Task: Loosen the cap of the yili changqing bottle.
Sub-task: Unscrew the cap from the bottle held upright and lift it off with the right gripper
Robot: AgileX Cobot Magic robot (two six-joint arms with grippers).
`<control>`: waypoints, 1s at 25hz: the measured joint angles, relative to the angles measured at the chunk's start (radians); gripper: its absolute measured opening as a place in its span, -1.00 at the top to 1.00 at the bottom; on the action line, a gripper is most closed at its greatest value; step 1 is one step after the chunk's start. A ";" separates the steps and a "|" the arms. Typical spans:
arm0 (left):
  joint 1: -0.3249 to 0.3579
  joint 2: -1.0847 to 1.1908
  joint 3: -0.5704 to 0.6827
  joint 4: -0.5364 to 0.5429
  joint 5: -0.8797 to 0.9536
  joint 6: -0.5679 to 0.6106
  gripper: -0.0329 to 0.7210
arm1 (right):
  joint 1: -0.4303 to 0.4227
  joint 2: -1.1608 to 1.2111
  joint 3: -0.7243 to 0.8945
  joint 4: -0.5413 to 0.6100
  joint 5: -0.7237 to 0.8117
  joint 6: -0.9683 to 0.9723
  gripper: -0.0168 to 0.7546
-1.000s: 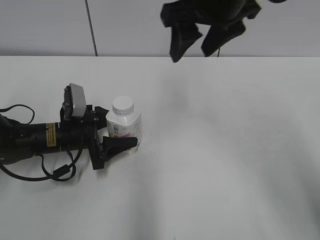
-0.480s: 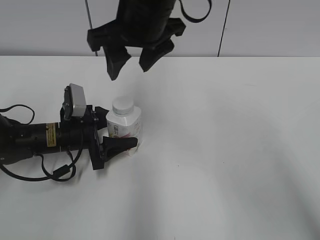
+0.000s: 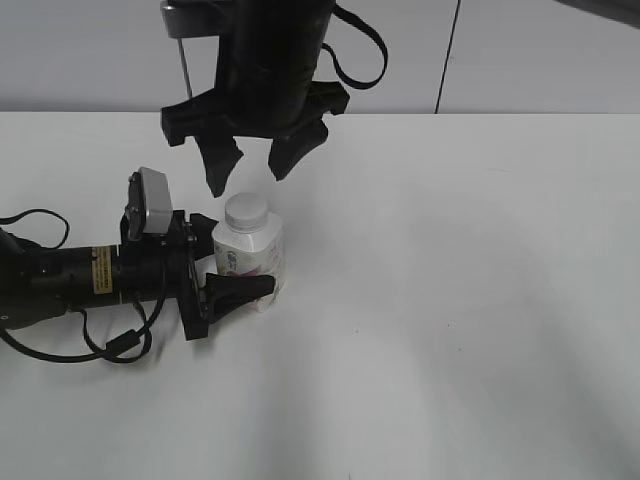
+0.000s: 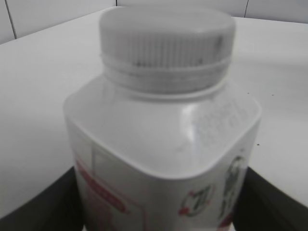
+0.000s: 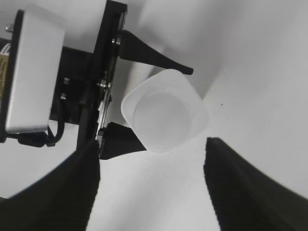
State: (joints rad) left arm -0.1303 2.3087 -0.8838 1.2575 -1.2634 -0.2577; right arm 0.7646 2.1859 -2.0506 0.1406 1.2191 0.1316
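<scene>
The yili changqing bottle [image 3: 252,262], white and squarish with a pink-red label, stands upright on the white table. Its round white cap [image 3: 246,211] is on its neck. My left gripper [image 3: 240,272] lies low on the table and is shut on the bottle's body; its black jaws flank the bottle [image 4: 163,159] below the ribbed cap [image 4: 166,45] in the left wrist view. My right gripper [image 3: 245,170] hangs open and empty just above the cap, pointing down. In the right wrist view the cap [image 5: 162,120] shows from above, ahead of my open right fingers [image 5: 151,178].
The left arm with its grey camera block [image 3: 153,200] and cables [image 3: 110,345] lies along the table at the left. A grey panelled wall [image 3: 520,50] runs behind the table.
My right gripper has swung from the upper right to the left and down, and now hangs just above the cap. The left gripper and the bottle have not moved.
</scene>
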 joint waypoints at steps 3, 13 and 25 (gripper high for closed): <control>0.000 0.000 0.000 0.000 0.000 0.000 -0.42 | 0.000 0.030 -0.020 0.001 0.000 0.004 -0.43; 0.000 0.000 0.000 0.002 0.000 0.000 -0.42 | 0.000 0.071 -0.060 -0.011 0.001 0.008 -0.43; 0.000 0.000 0.000 0.002 0.000 0.000 -0.42 | 0.000 0.113 -0.061 0.014 0.001 0.010 -0.42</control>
State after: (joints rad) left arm -0.1303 2.3087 -0.8838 1.2594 -1.2633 -0.2577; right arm 0.7646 2.2991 -2.1115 0.1545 1.2200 0.1418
